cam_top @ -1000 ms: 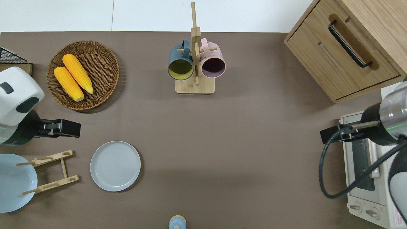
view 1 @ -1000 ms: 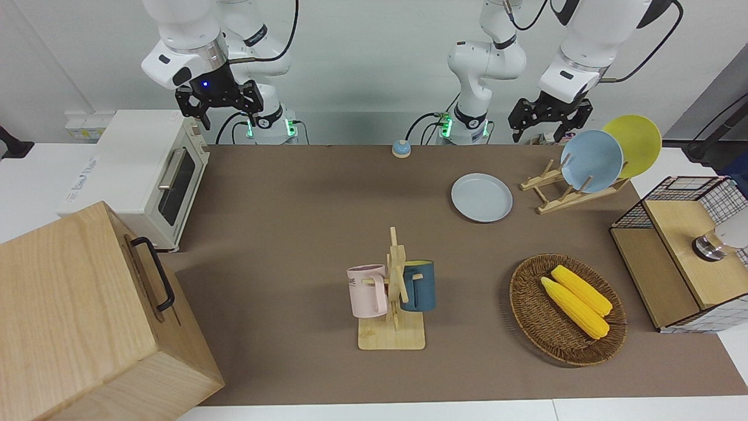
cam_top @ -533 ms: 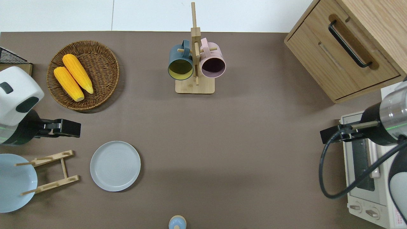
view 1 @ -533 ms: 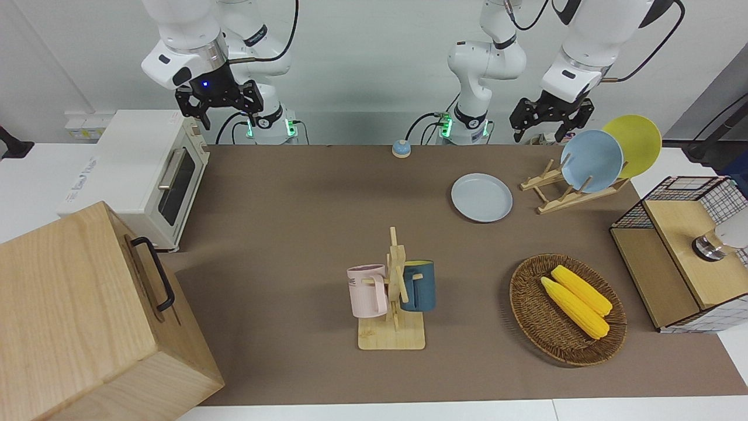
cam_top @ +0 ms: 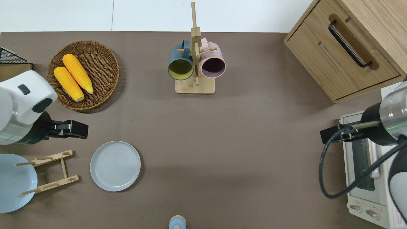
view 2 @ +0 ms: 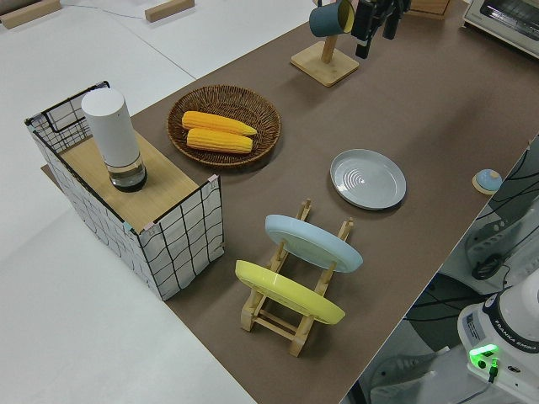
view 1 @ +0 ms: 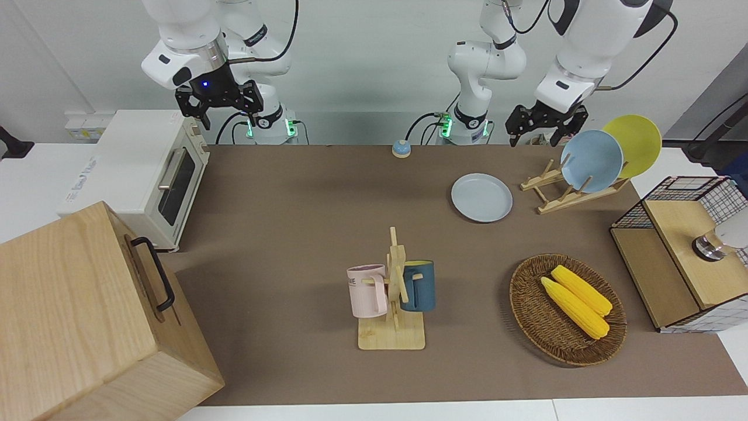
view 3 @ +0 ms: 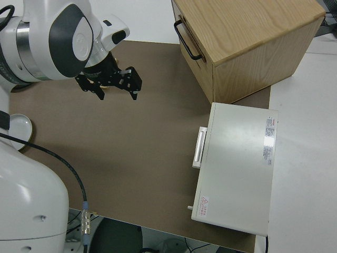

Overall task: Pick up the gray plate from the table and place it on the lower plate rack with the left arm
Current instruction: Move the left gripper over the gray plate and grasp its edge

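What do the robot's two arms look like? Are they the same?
Nearly twins. Both arms are glossy white with rounded joints, a silver band at the wrist and black cables looping off them. Each ends in a black gripper with two jaws. The right gripper has a small glowing blue dot on its wrist; the left gripper has none. Green lights glow at both bases.

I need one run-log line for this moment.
left end effector: open, empty, in the air | gray plate: flat on table | lower plate rack: free slots | right arm: parked

Front, overhead, side views, shared table (cam_top: 222,133)
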`<act>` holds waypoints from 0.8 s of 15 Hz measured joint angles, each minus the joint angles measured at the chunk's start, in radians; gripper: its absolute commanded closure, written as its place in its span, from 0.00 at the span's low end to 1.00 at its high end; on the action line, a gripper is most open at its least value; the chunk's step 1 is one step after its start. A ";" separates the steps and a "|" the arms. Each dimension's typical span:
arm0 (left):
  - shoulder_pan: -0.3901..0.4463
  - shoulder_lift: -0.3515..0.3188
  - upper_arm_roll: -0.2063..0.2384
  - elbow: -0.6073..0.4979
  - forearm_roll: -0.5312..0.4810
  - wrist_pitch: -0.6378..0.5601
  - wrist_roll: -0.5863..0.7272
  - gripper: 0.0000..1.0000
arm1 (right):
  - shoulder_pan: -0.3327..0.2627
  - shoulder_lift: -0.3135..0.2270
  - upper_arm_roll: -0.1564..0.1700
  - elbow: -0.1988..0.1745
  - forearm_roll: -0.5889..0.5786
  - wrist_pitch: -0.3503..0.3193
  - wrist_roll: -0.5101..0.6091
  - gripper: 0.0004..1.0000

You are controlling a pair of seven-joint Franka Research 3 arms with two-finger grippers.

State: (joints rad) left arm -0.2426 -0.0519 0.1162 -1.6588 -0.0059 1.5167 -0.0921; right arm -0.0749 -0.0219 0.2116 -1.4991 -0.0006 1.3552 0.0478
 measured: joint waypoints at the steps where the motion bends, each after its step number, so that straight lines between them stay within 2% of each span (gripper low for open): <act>1: 0.000 0.001 0.001 -0.029 0.000 0.026 0.000 0.00 | 0.000 0.000 0.000 0.000 0.000 0.000 0.000 0.01; 5: 0.001 -0.007 0.015 -0.178 0.013 0.152 0.001 0.00 | 0.000 0.000 0.000 0.000 0.000 0.000 0.000 0.01; 12: 0.001 -0.035 0.078 -0.440 0.088 0.336 0.037 0.01 | 0.000 0.000 0.000 0.000 0.000 0.000 0.000 0.01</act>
State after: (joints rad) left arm -0.2411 -0.0872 0.1940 -2.0992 0.0822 1.8531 -0.0546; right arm -0.0749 -0.0219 0.2116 -1.4991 -0.0006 1.3552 0.0478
